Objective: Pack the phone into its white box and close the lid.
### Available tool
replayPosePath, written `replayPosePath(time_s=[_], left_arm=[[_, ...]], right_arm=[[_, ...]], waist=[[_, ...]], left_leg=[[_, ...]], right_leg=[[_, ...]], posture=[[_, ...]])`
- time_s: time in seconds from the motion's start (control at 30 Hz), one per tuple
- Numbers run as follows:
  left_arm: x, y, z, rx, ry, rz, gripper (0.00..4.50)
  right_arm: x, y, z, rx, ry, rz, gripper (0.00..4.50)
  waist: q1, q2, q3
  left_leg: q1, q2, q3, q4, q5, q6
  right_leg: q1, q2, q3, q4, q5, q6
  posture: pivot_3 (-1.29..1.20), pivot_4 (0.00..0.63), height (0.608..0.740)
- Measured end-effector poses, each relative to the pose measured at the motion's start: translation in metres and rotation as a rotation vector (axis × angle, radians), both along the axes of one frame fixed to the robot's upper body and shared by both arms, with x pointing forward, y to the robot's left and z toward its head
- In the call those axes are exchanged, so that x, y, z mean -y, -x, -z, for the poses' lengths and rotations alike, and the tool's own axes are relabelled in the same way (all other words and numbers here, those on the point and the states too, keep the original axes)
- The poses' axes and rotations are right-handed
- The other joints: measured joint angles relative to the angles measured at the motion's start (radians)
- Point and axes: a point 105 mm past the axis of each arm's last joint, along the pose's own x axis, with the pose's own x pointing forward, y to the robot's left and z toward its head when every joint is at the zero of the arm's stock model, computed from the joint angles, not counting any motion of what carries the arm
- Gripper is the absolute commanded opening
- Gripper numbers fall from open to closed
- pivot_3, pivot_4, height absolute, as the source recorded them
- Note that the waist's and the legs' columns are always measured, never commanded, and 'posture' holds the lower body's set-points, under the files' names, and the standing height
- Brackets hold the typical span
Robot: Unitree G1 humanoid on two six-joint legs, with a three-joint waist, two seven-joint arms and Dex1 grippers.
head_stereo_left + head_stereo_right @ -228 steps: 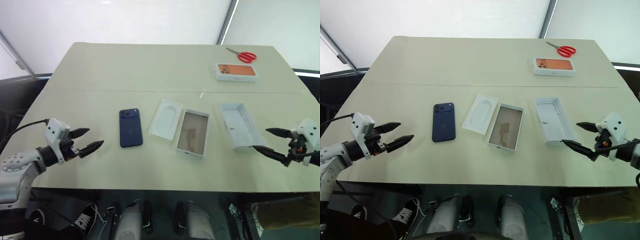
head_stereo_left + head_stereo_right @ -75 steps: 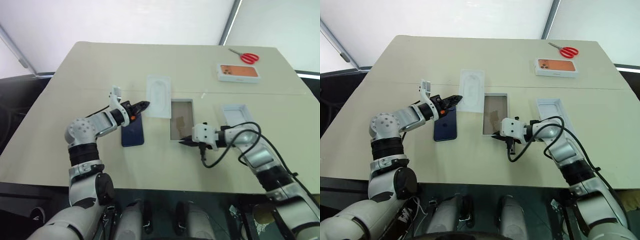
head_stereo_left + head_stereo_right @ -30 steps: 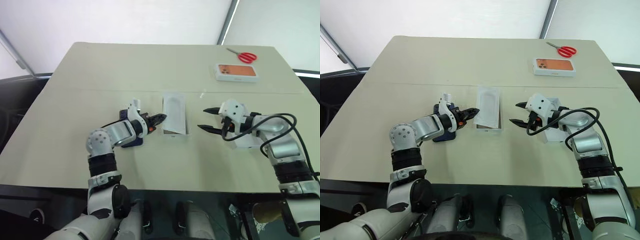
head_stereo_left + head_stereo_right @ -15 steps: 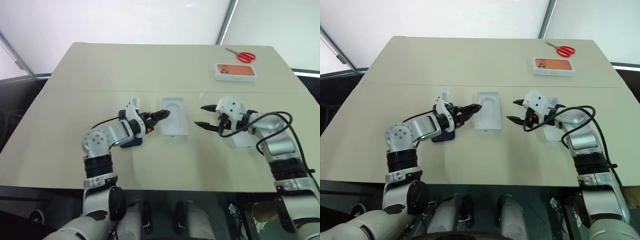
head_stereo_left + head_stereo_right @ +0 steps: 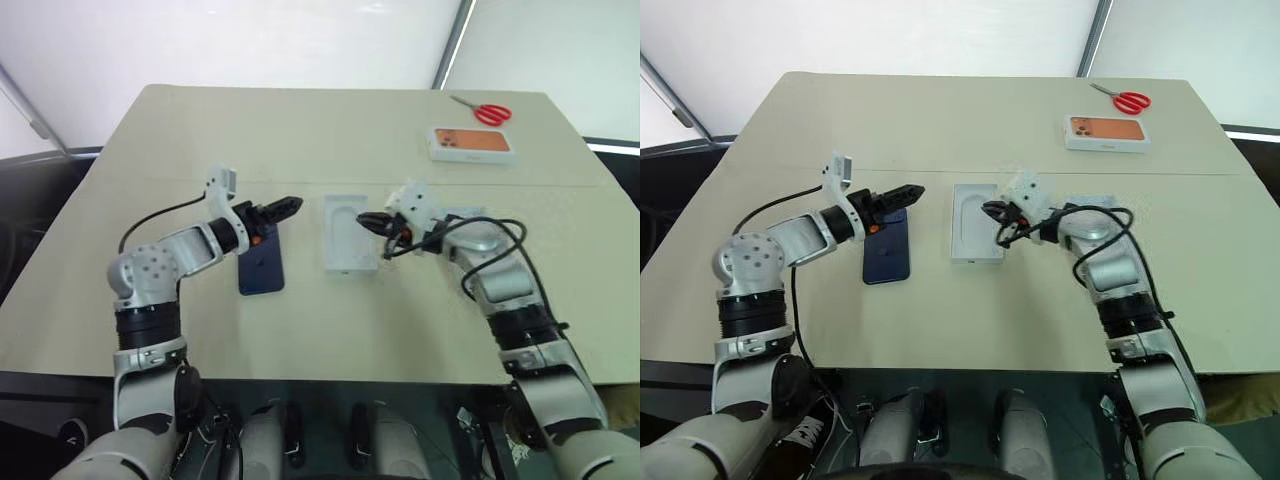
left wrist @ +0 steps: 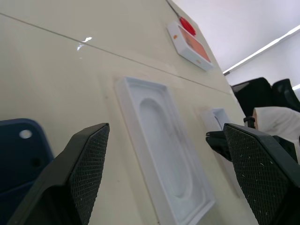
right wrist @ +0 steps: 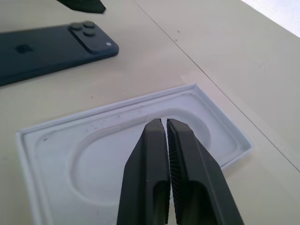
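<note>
Since the picture of half a second ago, the right gripper has closed its fingers and moved toward the left, and it is now over the right edge of the white insert, which lies in the white box and covers its floor. At the same time the left gripper has drawn back to the left and stands open above the top end of the phone. The phone lies flat on the tabletop, camera side up, just beside the box on its left. The lid lies to the right of the box, mostly behind the right arm. Far back on the right are the orange-printed box and the red scissors.
</note>
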Motion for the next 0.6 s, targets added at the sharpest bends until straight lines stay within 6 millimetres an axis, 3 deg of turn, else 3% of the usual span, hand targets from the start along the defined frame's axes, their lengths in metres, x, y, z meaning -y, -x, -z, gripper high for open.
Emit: replayPosePath(time_s=[0.1, 0.27, 0.43, 0.6], left_arm=[[-0.013, 0.002, 0.004, 0.001, -0.022, -0.020, 4.11], [-0.040, 0.011, 0.021, -0.049, -0.034, -0.079, 4.11], [-0.055, 0.021, 0.021, -0.066, -0.030, -0.093, 4.11], [-0.070, 0.023, 0.017, -0.061, -0.043, -0.126, 4.11]], right_arm=[[-0.017, 0.001, 0.017, -0.022, 0.039, -0.016, 0.02], [-0.018, -0.003, 0.029, 0.028, 0.152, 0.003, 0.02], [-0.019, -0.006, 0.034, 0.078, 0.287, -0.036, 0.02], [-0.019, -0.006, 0.031, 0.040, 0.227, -0.036, 0.02]], waist=[[0.003, 0.000, 0.000], [0.000, 0.000, 0.000], [0.004, 0.000, 0.000], [0.003, 0.000, 0.000]], left_leg=[[0.000, 0.000, 0.000, 0.000, 0.000, 0.000], [0.000, 0.000, 0.000, 0.000, 0.000, 0.000], [0.000, 0.000, 0.000, 0.000, 0.000, 0.000], [0.000, 0.000, 0.000, 0.000, 0.000, -0.001]], right_leg=[[0.000, 0.000, 0.000, 0.000, 0.000, 0.000], [0.000, 0.000, 0.000, 0.000, 0.000, 0.000], [0.000, -0.001, 0.001, 0.000, 0.000, 0.000], [0.000, 0.000, 0.000, 0.000, 0.000, 0.000]], posture=[[0.00, 0.150, 0.738], [0.00, 0.150, 0.738], [0.00, 0.150, 0.738], [0.00, 0.150, 0.738]])
